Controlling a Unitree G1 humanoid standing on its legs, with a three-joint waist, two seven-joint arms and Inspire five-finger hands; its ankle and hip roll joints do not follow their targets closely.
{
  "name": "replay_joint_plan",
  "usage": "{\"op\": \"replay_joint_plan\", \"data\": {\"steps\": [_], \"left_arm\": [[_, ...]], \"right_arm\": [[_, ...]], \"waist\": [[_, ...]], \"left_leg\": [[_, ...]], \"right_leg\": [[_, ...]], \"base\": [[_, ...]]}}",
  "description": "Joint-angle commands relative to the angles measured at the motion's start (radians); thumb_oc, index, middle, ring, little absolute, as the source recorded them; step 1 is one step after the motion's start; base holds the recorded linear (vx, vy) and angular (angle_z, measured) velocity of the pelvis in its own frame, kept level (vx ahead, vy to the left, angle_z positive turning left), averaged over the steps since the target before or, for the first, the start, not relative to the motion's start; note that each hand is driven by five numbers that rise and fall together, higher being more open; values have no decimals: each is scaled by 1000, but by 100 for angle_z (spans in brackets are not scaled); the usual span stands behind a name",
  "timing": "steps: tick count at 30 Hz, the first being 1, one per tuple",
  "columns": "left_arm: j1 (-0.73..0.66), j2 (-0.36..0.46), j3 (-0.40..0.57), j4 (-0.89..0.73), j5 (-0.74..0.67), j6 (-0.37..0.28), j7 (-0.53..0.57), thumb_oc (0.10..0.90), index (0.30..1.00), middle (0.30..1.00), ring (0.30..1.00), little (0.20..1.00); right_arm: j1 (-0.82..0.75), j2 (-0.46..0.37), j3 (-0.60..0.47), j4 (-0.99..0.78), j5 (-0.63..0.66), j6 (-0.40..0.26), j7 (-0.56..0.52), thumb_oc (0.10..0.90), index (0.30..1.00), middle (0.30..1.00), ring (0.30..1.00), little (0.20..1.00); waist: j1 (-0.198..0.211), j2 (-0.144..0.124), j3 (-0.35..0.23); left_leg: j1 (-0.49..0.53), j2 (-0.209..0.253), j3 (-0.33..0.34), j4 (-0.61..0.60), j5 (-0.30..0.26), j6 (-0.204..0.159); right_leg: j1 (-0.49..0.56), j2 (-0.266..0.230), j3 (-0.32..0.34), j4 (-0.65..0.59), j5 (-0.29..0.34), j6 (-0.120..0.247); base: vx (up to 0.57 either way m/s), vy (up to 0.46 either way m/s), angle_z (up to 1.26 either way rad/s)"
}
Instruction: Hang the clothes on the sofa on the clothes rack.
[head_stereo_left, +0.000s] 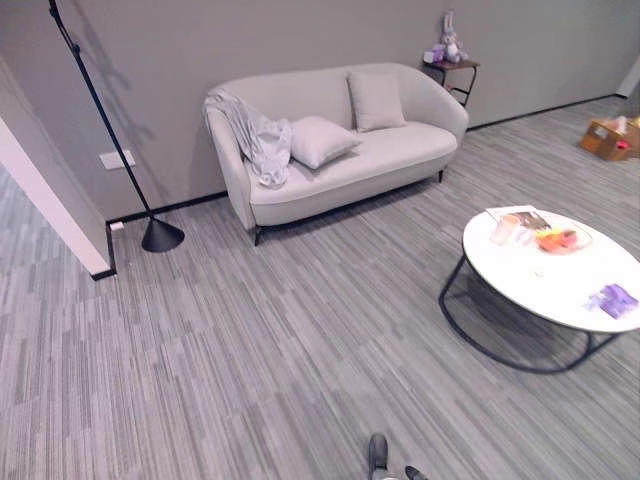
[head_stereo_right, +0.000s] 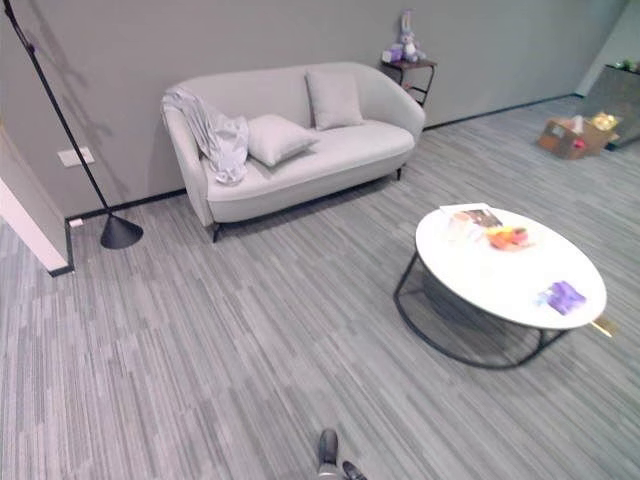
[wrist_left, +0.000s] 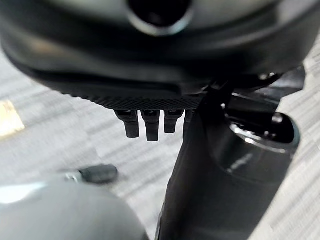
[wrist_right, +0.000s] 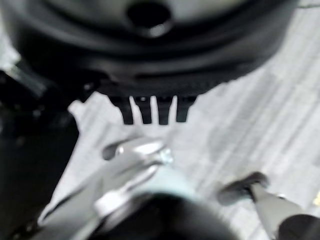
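Left hand (wrist_left: 150, 125) hangs at the robot's side over the floor, dark fingers straight and relaxed, holding nothing. Right hand (wrist_right: 150, 110) likewise: fingers straight, empty, grey striped carpet (head_stereo_left: 300, 350) beyond them.

Nearest on the carpet, to the right: round white coffee table on a black wire frame (head_stereo_left: 560, 285), with small items along its far edge and a purple object near its right edge.

Farther off: pale grey two-seat sofa (head_stereo_left: 350, 165) against the wall, two matching cushions (head_stereo_left: 320, 140) on it. Light grey garment (head_stereo_left: 255, 135) is draped over the sofa's left armrest and back corner, long axis running down from backrest top to seat. It lies ahead and slightly left, well apart from both hands; left hand judged marginally nearer. Approach needed first.

Left of the sofa: slim black pole on a cone base (head_stereo_left: 150, 225), leaning, presumably the rack.
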Motion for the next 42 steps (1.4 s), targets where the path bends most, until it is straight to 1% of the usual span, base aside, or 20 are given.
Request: {"op": "replay_joint_plan", "data": {"steps": [1,2,4,7,8,10,11,13,14,20,25,27,30,32,33,34,36,38,41,42], "left_arm": [[-54,5,-23,-7,-7,-7,3,800,900,900,900,900],[-55,3,-22,-9,-12,-9,7,800,900,900,900,900],[-60,3,-3,-36,-82,-13,25,800,900,900,900,900],[-64,6,-1,-62,-105,-15,40,800,900,900,900,900],[-70,4,-2,-70,-118,-15,41,800,900,900,900,900],[-72,0,5,-82,-153,-17,40,800,900,900,900,900],[-68,1,27,-84,-180,-26,41,800,900,900,900,900],[-67,4,33,-74,-186,-32,47,800,900,900,900,900],[-60,5,42,-65,-187,-29,44,800,900,900,900,900],[-21,0,75,-22,-165,-19,41,800,900,900,900,900],[18,1,100,16,-129,-8,37,800,900,900,900,900],[21,5,100,23,-114,-4,41,800,900,900,900,900],[14,26,108,13,-114,-6,44,800,900,900,900,900],[-1,37,89,0,-95,-8,49,800,900,900,900,900],[-23,44,45,-6,-56,-3,53,800,900,900,900,900],[-29,49,36,-9,-50,0,52,800,900,900,900,900],[-45,60,14,-13,-31,4,49,800,900,900,900,900],[-59,59,-1,-28,-31,-6,51,800,900,900,900,900],[-71,49,-27,-46,-22,-17,52,800,900,900,900,900],[-83,35,-45,-39,5,-23,56,800,900,900,900,900]], "right_arm": [[-56,3,33,4,-5,-12,3,800,900,900,900,900],[-58,2,40,2,-10,-15,2,800,900,900,900,900],[-66,-9,67,-3,-18,-39,-17,800,900,900,900,900],[-70,-14,75,-7,-15,-42,-28,800,900,900,900,900],[-80,-18,80,-7,-18,-39,-35,800,900,900,900,900],[-92,-30,87,-10,-29,-34,-41,800,900,900,900,900],[-97,-30,104,-30,-35,-36,-31,800,900,900,900,900],[-95,-27,116,-44,-38,-41,-27,800,900,900,900,900],[-96,-22,142,-82,-46,-47,-15,800,900,900,900,900],[-93,2,192,-127,-93,-55,6,800,900,900,900,900],[-65,11,199,-125,-134,-54,16,800,900,900,900,900],[-51,21,182,-84,-152,-40,14,800,900,900,900,900],[-24,30,164,-55,-155,-39,26,800,900,900,900,900],[-27,28,164,-61,-158,-43,26,800,900,900,900,900],[-38,28,158,-77,-146,-46,15,800,900,900,900,900],[-41,27,154,-83,-140,-45,12,800,900,900,900,900],[-42,35,156,-103,-126,-46,12,800,900,900,900,900],[-41,40,165,-122,-106,-50,15,800,900,900,900,900],[-41,36,156,-131,-65,-56,12,800,900,900,900,900],[-57,25,132,-116,-17,-53,7,800,900,900,900,900]], "waist": [[20,-15,47],[23,-7,44],[48,-39,50],[68,-77,74],[89,-90,88],[120,-110,100],[155,-103,104],[164,-100,105],[183,-87,96],[250,-47,85],[274,-60,51],[273,-91,27],[273,-143,-4],[276,-144,1],[245,-121,20],[231,-99,25],[188,-66,43],[156,-54,57],[126,-52,64],[86,-78,72]], "left_leg": [[15,43,-75,-14,85,-12],[13,74,-77,-14,141,-25],[-133,149,-51,295,409,-41],[-220,172,-7,437,453,0],[-259,166,18,488,421,17],[-364,56,11,549,321,42],[-431,-50,3,486,245,46],[-441,-82,5,418,226,49],[-483,-139,7,266,237,55],[-586,-194,23,-10,389,21],[-568,-174,41,-13,413,38],[-542,-188,35,12,408,56],[-487,-225,57,11,364,89],[-442,-232,67,6,331,113],[-360,-231,57,-2,285,145],[-334,-219,48,-5,274,157],[-274,-202,13,-14,240,167],[-233,-194,-25,-14,221,156],[-201,-193,-62,-14,196,142],[-148,-210,-133,-14,143,123]], "right_leg": [[-43,-9,72,-9,5,49],[-45,10,65,22,-17,36],[71,68,37,14,-106,-47],[134,76,29,-14,-126,-78],[169,79,37,-29,-131,-87],[213,69,48,-47,-147,-88],[254,78,74,-57,-165,-81],[266,81,75,-58,-180,-76],[297,103,81,-62,-202,-75],[426,169,144,-59,-297,-92],[515,153,177,-42,-353,-83],[536,116,175,-18,-350,-63],[498,40,158,110,-177,13],[432,0,128,292,-34,54],[358,-37,90,507,58,53],[315,-43,71,579,54,38],[196,-44,39,679,-64,-10],[139,-7,38,582,-146,-30],[115,33,58,412,-164,-27],[70,75,163,49,-107,5]], "base": [[294,-356,26],[483,-621,-23],[543,-717,-19],[271,-388,18],[302,-335,5],[352,-190,-9],[312,-91,-19],[322,-55,-36],[329,-48,-34],[377,-18,-23],[467,66,-44],[528,125,-33],[473,155,34],[443,225,-14],[461,301,-10],[481,300,23],[360,112,45],[350,-60,16],[351,-139,80],[566,-246,59]]}}
